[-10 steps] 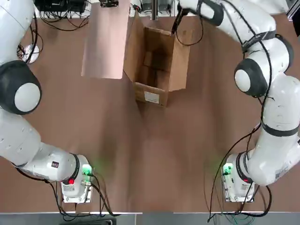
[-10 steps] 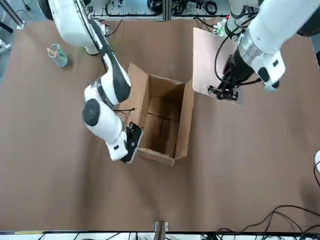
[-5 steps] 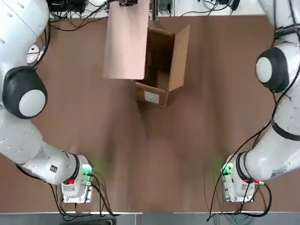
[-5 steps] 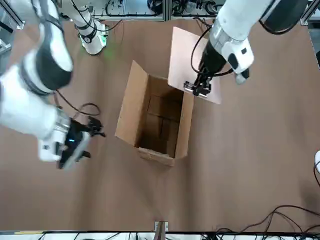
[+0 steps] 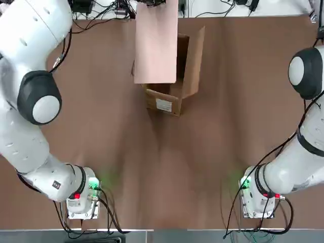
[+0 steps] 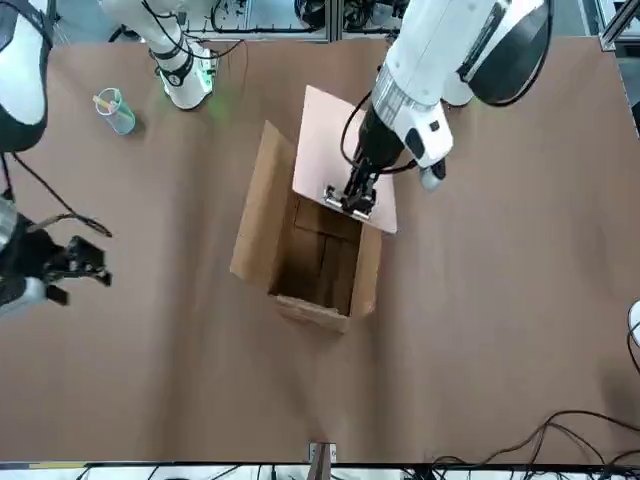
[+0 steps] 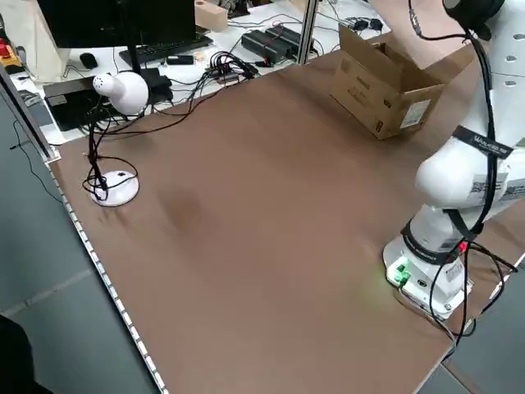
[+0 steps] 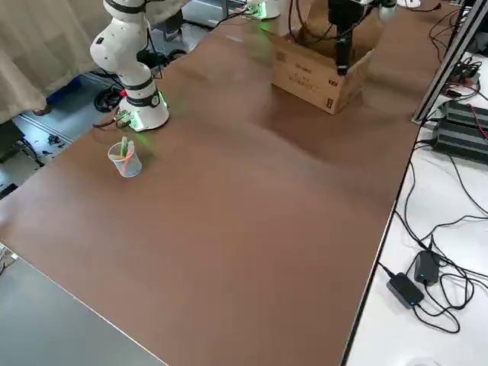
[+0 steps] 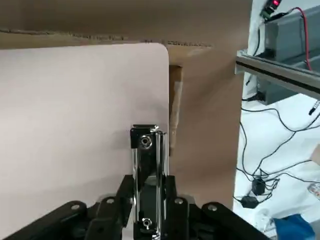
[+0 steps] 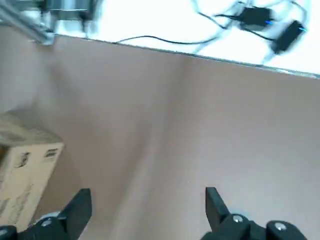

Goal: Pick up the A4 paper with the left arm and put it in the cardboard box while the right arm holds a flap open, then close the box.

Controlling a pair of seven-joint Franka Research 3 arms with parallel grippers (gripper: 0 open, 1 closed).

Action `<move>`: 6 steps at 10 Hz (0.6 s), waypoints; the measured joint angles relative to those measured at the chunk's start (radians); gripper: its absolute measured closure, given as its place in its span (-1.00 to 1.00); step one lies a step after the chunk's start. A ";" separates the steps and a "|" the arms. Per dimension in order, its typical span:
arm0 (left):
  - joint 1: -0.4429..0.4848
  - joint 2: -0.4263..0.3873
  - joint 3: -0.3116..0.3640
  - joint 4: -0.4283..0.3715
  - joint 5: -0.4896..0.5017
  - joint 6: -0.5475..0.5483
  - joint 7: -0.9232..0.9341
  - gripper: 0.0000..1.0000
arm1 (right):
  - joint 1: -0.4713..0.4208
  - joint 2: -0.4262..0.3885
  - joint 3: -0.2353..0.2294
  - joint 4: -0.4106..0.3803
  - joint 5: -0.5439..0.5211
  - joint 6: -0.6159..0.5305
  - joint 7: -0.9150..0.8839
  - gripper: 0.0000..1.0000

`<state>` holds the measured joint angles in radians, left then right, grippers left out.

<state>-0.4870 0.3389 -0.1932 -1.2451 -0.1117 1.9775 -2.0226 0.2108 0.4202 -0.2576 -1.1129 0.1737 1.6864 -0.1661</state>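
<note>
Above the open cardboard box [image 6: 310,255], the A4 paper [image 6: 340,165] is held in the air by the left gripper [image 6: 350,198], whose fingers are closed on the silver clip [image 9: 146,172] at one short end. In the left wrist view the sheet is seen stretching straight out from the fingers, the clip lying between them. From overhead, the paper [image 5: 156,43] is seen to cover the left part of the box opening; its long axis runs from the far table edge toward the robot, the clipped end farthest from the robot's bases and the free end over the near part of the box [image 5: 174,76]. In the front view the sheet is tilted, with its clipped end over the box opening.

One sheet, one box and two arms are counted. The box stands on the brown table [image 6: 500,320] with its flaps raised, a white label [image 5: 163,105] on the small side facing the robot.

The right gripper [image 6: 70,265] is well apart from the box, off to the robot's right over bare table; its fingers [image 10: 80,207] are spread wide with nothing between them. No flap is touched by it.

One plastic cup [image 8: 124,158] stands near the right arm's base [image 8: 141,107].
</note>
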 joint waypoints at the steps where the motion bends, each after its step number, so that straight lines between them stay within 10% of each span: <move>1: -0.027 0.010 0.013 0.004 0.007 0.008 0.000 0.39 | 0.000 -0.003 -0.008 0.000 -0.048 -0.019 0.073 -1.00; 6: -0.068 0.088 0.027 0.006 0.079 0.076 0.003 0.39 | -0.035 -0.004 -0.048 -0.002 -0.074 -0.064 0.124 -1.00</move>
<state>-0.5552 0.4269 -0.1663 -1.2387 -0.0330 2.0533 -2.0192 0.1762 0.4163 -0.3056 -1.1150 0.1001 1.6222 -0.0417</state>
